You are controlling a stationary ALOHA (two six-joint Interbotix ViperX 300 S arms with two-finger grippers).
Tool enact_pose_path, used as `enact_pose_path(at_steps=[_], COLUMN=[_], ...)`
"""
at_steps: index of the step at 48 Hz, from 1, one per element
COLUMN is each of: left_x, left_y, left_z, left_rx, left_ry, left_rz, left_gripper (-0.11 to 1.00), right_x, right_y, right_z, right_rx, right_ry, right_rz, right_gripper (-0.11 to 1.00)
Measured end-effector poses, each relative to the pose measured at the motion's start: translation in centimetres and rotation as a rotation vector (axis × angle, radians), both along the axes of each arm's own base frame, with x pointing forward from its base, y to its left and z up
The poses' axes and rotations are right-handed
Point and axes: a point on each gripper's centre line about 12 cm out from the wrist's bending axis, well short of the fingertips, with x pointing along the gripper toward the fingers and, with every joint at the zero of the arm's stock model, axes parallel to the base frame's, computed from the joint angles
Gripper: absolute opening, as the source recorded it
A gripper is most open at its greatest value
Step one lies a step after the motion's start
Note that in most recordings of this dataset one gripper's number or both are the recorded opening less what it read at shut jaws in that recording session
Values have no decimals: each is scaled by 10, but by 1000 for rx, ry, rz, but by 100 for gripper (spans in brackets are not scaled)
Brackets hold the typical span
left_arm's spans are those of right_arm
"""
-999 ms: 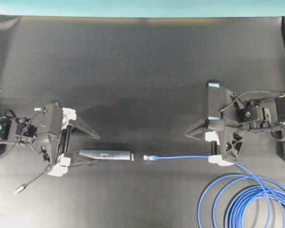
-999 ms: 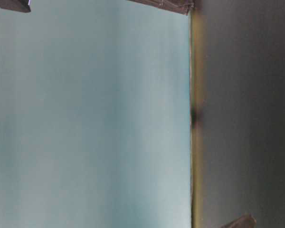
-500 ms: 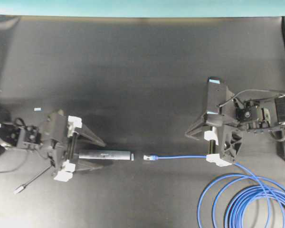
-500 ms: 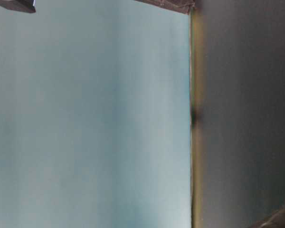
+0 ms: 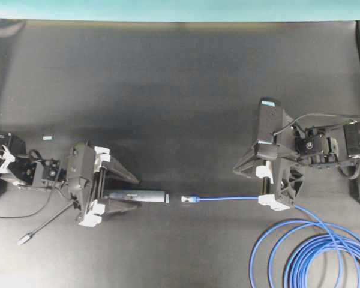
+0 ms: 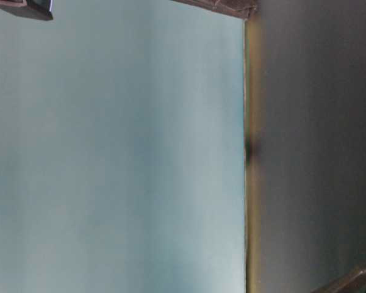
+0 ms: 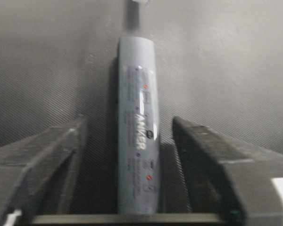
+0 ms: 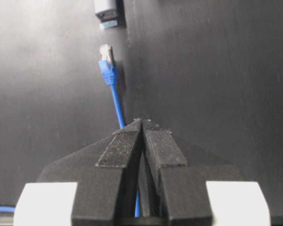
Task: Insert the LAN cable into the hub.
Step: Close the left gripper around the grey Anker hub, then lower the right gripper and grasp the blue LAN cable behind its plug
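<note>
The LAN cable lies on the black table, its plug pointing at the lighter end of the hub with a small gap between them; plug and port are near but apart, and roughly in line. The rest of the cable trails off in blue coils at the near right corner of the table.

My right claw is pressed together above the cable some way behind the plug; in the right wrist view the blue line runs out from beneath the closed jaws to the plug. I judge the claw must still come down and grasp the cable to steer the plug forward, though the free length ahead of the grip may flex.

My left claw stands spread, one finger on each side of the hub, neither touching its sides. I judge it is placed to clamp the hub so that the hub does not slide when the plug pushes in.

The hub's thin grey lead runs off to a small silver plug near the left edge.

No containers are in view. Insertion is not yet done.
</note>
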Motion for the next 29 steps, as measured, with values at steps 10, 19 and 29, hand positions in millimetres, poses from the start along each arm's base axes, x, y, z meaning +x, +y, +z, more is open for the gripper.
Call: enact_pose_path(at_steps=[10,19,29], left_x=[5,6,18], left_y=[-6,-9,0], left_z=[-1,7,41], left_rx=[1,3,18], left_ry=[-2,-11,35], left_rz=[-19,-28,5], left_gripper=[29,29,29], right_x=[0,-1,9], right_y=[1,3,3], right_z=[0,-2,-5], right_rx=[0,2,9], right_ry=[2,-8,-90], right_rz=[3,8,3], right_gripper=[0,0,0])
